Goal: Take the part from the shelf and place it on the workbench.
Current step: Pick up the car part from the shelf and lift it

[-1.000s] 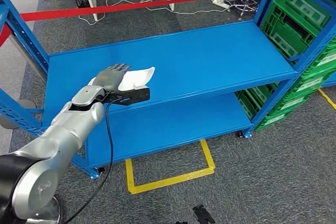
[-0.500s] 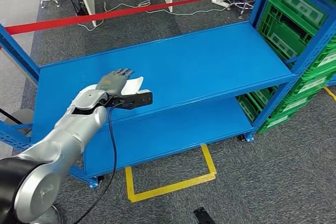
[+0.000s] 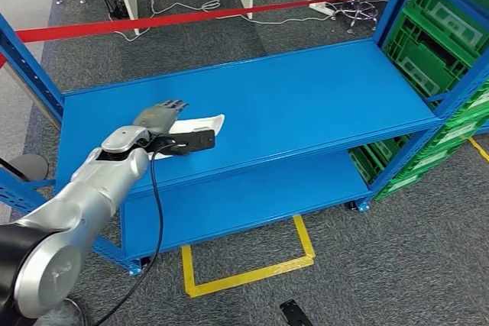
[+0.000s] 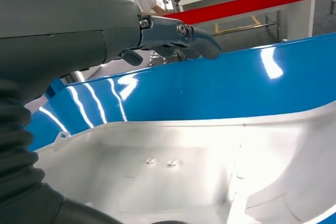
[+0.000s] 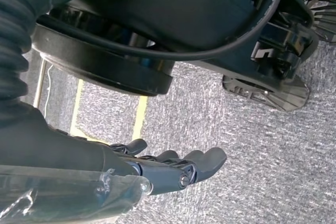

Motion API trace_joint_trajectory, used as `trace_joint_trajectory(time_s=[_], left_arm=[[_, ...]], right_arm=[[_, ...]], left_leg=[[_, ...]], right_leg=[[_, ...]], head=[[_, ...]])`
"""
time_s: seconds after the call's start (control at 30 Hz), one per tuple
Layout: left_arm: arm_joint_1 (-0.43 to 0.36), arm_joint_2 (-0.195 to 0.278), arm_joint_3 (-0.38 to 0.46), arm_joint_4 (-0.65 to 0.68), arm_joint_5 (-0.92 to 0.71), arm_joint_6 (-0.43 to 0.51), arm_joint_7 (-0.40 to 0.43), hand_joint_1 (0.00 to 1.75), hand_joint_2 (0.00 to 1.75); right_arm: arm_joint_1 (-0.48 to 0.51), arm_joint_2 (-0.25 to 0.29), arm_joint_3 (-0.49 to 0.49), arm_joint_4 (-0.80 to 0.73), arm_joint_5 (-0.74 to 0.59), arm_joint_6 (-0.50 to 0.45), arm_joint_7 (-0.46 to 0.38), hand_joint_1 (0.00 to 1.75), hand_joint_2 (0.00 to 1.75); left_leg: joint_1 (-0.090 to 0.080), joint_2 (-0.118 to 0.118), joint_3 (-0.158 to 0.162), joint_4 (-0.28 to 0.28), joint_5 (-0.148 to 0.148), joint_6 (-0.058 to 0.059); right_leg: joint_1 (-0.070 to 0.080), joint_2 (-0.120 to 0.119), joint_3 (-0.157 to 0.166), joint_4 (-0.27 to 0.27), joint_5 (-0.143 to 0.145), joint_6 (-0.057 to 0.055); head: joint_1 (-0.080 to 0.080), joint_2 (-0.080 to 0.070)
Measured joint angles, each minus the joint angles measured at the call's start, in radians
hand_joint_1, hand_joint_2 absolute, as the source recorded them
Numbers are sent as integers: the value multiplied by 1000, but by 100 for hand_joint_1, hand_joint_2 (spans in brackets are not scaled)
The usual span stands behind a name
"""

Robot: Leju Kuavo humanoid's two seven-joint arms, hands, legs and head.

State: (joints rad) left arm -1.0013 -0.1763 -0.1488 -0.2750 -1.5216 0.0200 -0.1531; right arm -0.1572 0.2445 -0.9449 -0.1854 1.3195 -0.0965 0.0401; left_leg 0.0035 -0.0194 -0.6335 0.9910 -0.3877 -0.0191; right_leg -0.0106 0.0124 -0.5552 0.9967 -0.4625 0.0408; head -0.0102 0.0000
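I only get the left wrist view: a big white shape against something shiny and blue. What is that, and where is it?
Observer: The head view shows a white part lying on the upper blue shelf of a two-level rack, near its left end.
Operator: Is the robot holding it?
Observer: Its left hand lies over the part's near end; I cannot tell whether it grips.
Operator: And the other hand?
Observer: The right hand hangs over grey carpet, holding nothing.

Shelf (image 3: pixel 299 97): glossy blue. Part (image 3: pixel 195 124): white. Left hand (image 3: pixel 154 117): dark grey. Arm (image 3: pixel 86 196): silver. Crates (image 3: pixel 438 36): green. Floor tape (image 3: pixel 247 265): yellow. Barrier tape (image 3: pixel 173 17): red.
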Motion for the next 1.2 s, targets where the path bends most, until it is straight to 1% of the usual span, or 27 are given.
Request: trace_joint_trajectory(time_s=[0.13, 0.23, 0.53, 0.87, 1.2], left_arm=[[-4, 0, 0, 0, 0, -4, 0, 0, 175], [-8, 1, 0, 0, 1, -18, 0, 0, 175], [-11, 4, 0, 0, 1, -55, 3, 0, 175], [-6, 16, -1, 4, 2, -81, 25, 0, 175], [10, 34, -1, 8, 15, -80, 39, 0, 175]], right_arm=[[0, 0, 0, 0, 0, 0, 0, 0, 175], [0, 0, 0, 0, 0, 0, 0, 0, 175], [0, 0, 0, 0, 0, 0, 0, 0, 175], [-2, 0, 0, 0, 0, 0, 0, 0, 175], [-1, 0, 0, 0, 3, 0, 0, 0, 175]], left_leg=[[-1, 0, 0, 0, 2, 3], [-1, 0, 1, 0, 3, 4], [1, 0, 2, -1, 5, 5], [0, 0, 2, -1, 5, 5], [0, 0, 2, -1, 5, 5]], right_leg=[[-1, 0, 0, -1, 2, 4], [0, 0, 0, -1, 3, 6], [1, 0, 0, 1, 3, 5], [1, 0, 1, 1, 3, 6], [1, 0, 1, 1, 3, 6]], head=[[0, 0], [0, 0], [0, 0], [0, 0], [0, 0]])
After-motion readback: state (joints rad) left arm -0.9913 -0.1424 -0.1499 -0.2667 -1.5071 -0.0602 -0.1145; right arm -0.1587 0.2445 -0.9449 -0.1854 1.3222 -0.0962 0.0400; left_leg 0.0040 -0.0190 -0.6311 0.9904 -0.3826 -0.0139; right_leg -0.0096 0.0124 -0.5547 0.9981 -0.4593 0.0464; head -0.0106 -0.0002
